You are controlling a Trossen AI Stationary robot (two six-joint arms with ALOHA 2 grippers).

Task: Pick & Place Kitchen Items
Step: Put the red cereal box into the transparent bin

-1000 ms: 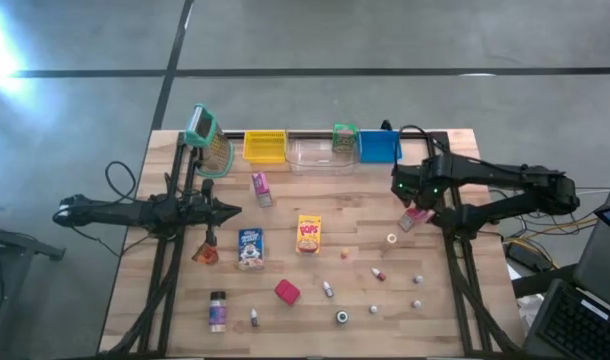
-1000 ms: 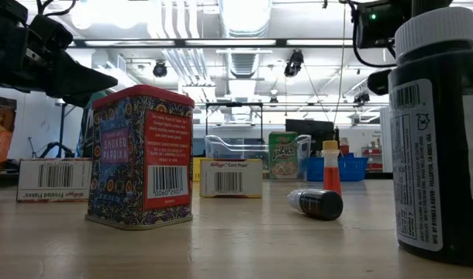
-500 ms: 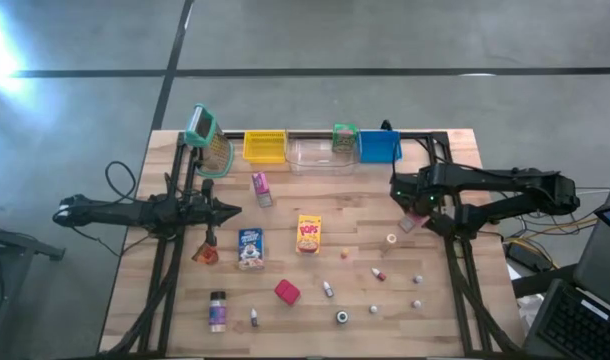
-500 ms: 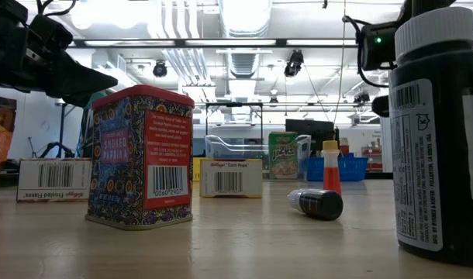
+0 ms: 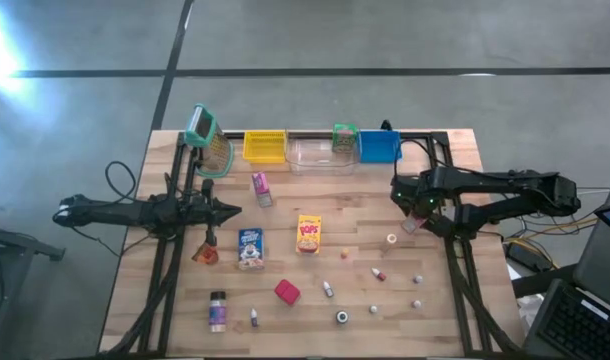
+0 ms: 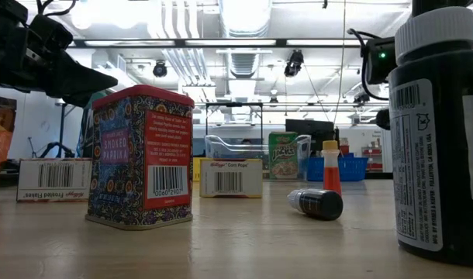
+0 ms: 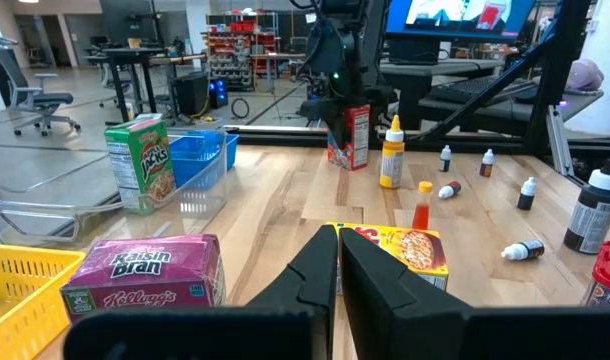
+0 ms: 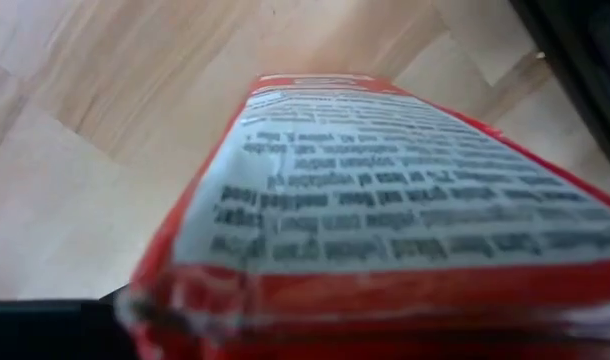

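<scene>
A small red box [image 5: 415, 222] stands upright on its base at the table's right side. It also shows in the left wrist view [image 7: 356, 135] and fills the right wrist view [image 8: 385, 200]. My right gripper [image 5: 413, 200] points down right over its top. At the table's left, my left gripper [image 5: 235, 210] hangs level and shut [image 7: 339, 262] with nothing in it. A yellow cereal box [image 5: 308, 233], a blue one [image 5: 250, 248] and a pink one [image 5: 260, 187] lie flat mid-table. A red tin [image 5: 286, 291], a purple-labelled jar [image 5: 218, 311] and several tiny bottles stand nearer the front.
A yellow bin [image 5: 264, 146], a clear bin [image 5: 310, 158] holding a green cereal box [image 5: 345, 138], and a blue bin [image 5: 379, 147] line the far edge. A green-edged box [image 5: 203, 135] stands at the far left corner. Bare wood lies between the red box and the bins.
My right gripper has come straight down toward the red box, still pointing down. The box has stayed where it was.
</scene>
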